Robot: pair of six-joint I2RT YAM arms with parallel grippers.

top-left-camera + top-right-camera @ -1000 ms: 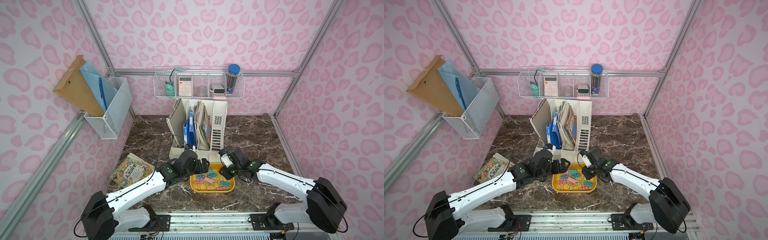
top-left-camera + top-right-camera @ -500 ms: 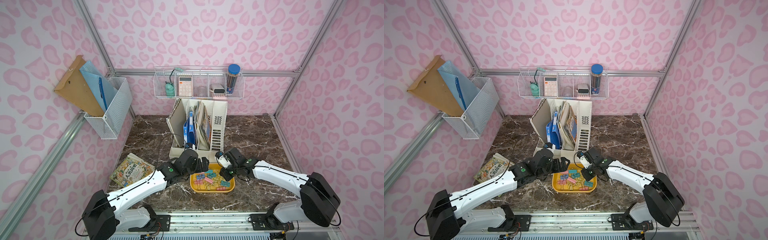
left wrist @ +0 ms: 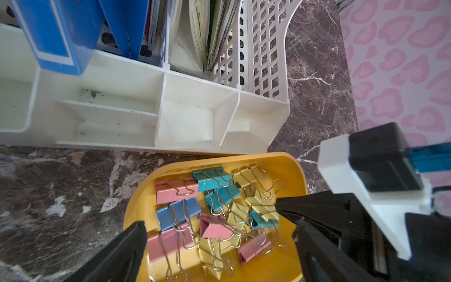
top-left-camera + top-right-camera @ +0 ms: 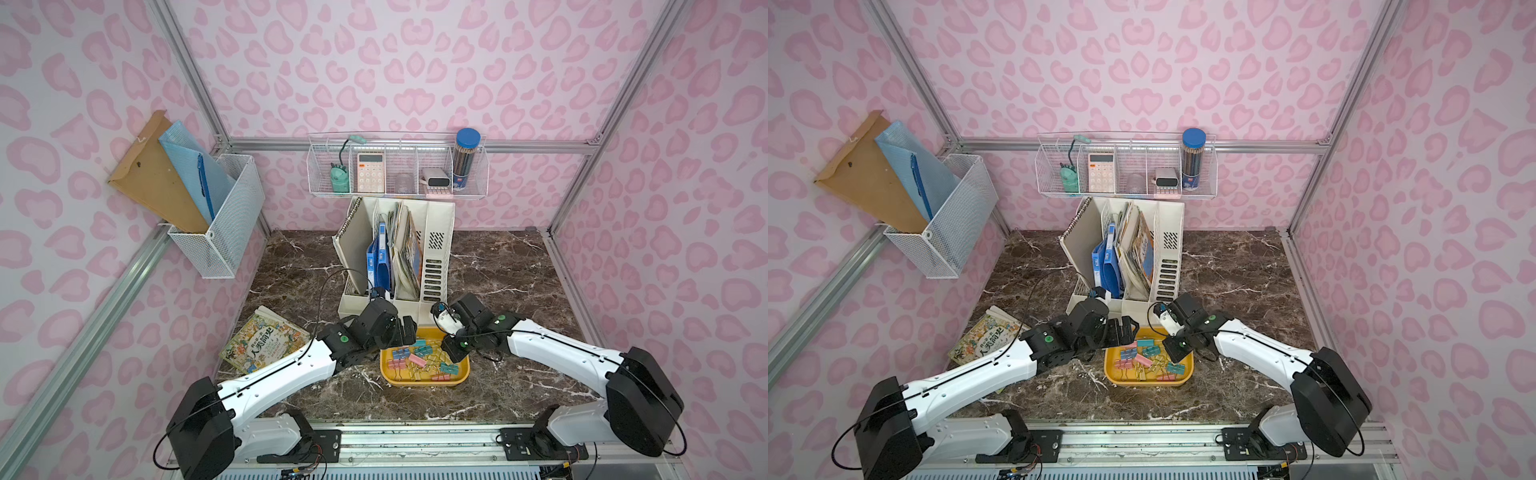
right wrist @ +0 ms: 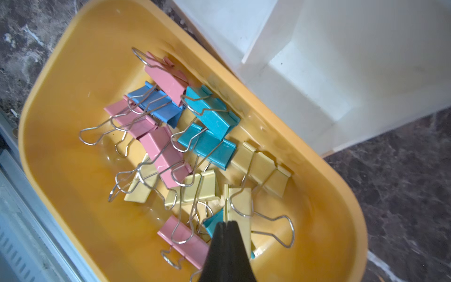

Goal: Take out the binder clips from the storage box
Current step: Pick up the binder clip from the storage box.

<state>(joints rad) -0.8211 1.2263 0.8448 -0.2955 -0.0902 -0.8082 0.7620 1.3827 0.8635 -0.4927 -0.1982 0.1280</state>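
Top views: dark brown marble tabletop (image 4: 498, 266), white veins, boxed in on three sides by pink blotch-pattern walls (image 4: 415, 62), aluminium frame rails (image 4: 540, 145) along the edges. On the walls 2 white wire baskets (image 4: 224, 232), one side, one back; on the table 1 cream file organiser (image 4: 436, 249) in the middle, 1 picture book (image 4: 266, 340) flat on the robot's left. 1 storage box (image 4: 424, 381), yellow, sits on the tabletop just in front of the file organiser, all binder clips (image 4: 1148, 359) inside it. left gripper (image 4: 406, 336) over the box's end on the robot's left, right gripper (image 4: 452, 354) dips in at the opposite end. Left wrist: left gripper spread wide, nothing between its fingers, hovering above the clips; count 4 pink, 1 blue, 3 teal, yellow 4 or 5, overlapping so unsure. Right wrist: right gripper (image 5: 225, 223) clenched tight, tips down in the pile at the edge of a yellow clip beside a teal one; cannot tell if anything is pinched
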